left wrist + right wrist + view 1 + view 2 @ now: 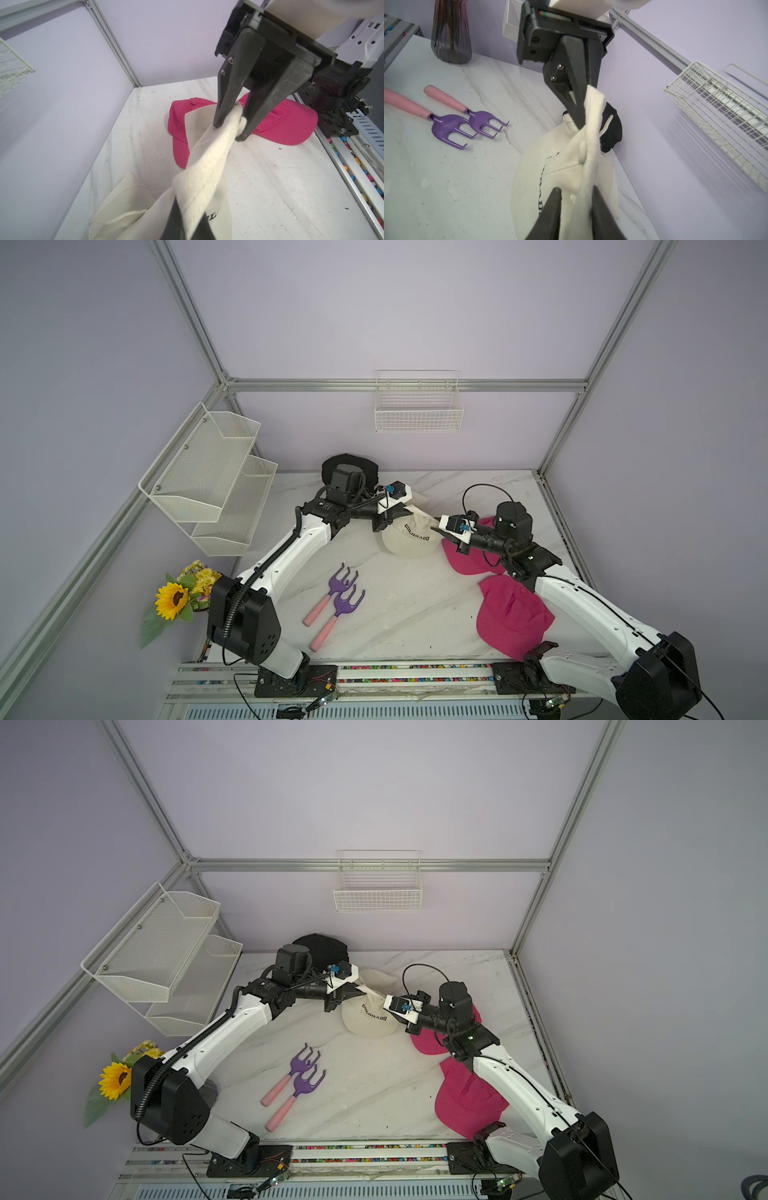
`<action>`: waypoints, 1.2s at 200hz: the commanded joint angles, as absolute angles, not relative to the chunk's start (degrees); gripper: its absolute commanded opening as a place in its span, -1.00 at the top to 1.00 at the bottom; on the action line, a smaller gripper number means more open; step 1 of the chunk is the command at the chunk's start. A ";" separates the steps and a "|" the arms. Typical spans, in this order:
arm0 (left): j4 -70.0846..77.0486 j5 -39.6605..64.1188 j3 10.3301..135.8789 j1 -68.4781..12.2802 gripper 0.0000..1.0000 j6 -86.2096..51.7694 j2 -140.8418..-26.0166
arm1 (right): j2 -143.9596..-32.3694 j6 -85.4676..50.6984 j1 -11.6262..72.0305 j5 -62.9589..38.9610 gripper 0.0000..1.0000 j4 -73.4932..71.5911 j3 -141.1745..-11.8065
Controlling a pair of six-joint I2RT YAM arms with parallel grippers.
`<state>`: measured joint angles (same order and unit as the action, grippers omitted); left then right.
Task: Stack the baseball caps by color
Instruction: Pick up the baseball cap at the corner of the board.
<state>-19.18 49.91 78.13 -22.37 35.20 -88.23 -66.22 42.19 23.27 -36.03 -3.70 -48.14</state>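
A cream cap (409, 537) (370, 1019) lettered "COLORADO" hangs just above the table, its back fabric stretched between both grippers. My left gripper (405, 512) (188, 224) is shut on that fabric. My right gripper (436, 526) (576, 199) stands open, its jaws parted with the fabric still lying between them. A second cream cap (419, 499) (120, 199) lies behind it. Black caps (351, 464) (611, 133) sit at the back wall, partly hidden by the left arm. One pink cap (465, 560) lies under the right wrist, another pink cap (511, 622) at front right.
Two purple hand rakes (340, 593) with pink handles lie at centre front. A sunflower vase (174, 599) stands at the front left. A mesh shelf (208, 477) hangs on the left wall and a wire basket (417, 406) on the back wall.
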 commanded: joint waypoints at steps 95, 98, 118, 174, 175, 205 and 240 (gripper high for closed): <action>-12.61 64.10 78.27 -18.33 1.00 31.42 -85.59 | -67.68 47.31 14.08 -48.34 0.22 -5.26 -45.70; -12.57 63.94 78.23 -18.29 1.00 31.45 -85.67 | -67.68 47.32 14.07 -48.49 0.23 -5.27 -45.70; -12.82 62.90 78.46 -18.32 1.00 31.36 -86.11 | -67.86 47.01 13.99 -49.00 0.36 -4.90 -46.02; -10.49 56.10 76.56 -18.37 1.00 24.97 -86.48 | -69.44 44.31 13.76 -49.17 1.00 -2.91 -47.96; -10.43 55.95 76.56 -18.32 1.00 24.70 -86.44 | -69.52 44.26 13.78 -49.11 1.00 -2.91 -47.97; -8.76 49.71 73.17 -18.19 1.00 22.79 -86.83 | -72.61 43.78 13.79 -46.33 1.00 -1.44 -49.82; -7.48 44.23 70.75 -17.80 1.00 18.36 -86.84 | -78.32 44.43 13.75 -48.87 1.00 2.28 -55.50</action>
